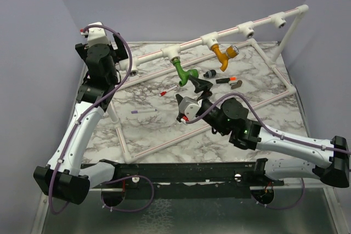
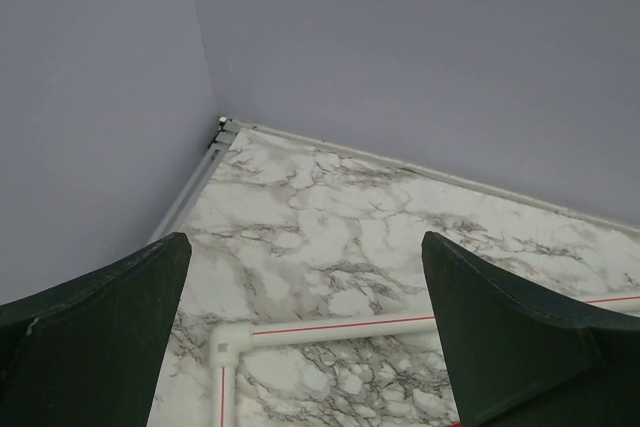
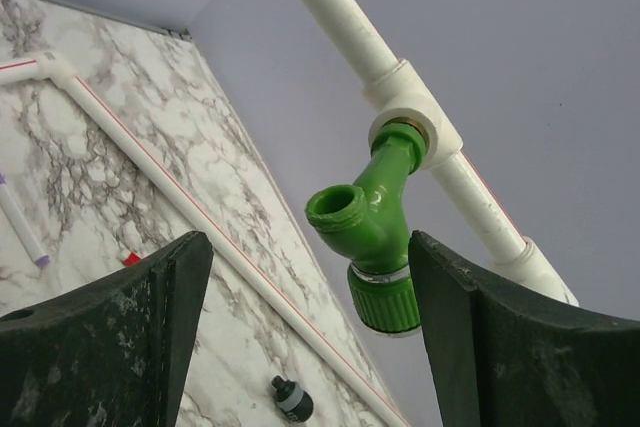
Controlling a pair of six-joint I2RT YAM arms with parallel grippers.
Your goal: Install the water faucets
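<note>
Both gape: right gripper (image 1: pixel 200 87) angled up beneath green faucet (image 3: pixel 375 217), left gripper (image 2: pixel 305 242) perhaps over pipe frame (image 2: pixel 340 327).

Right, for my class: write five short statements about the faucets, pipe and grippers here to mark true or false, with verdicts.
1. The green faucet hangs from a socket on the white pipe. True.
2. The right gripper is clamped on the green faucet. False: its jaws stand open and grip nothing; the faucet sits ahead of them.
3. The orange faucet lies loose on the table. False: it is fitted to a socket on the white pipe as well.
4. The left gripper is open and holds nothing. True.
5. A purple pen lies on the table. True.
</note>
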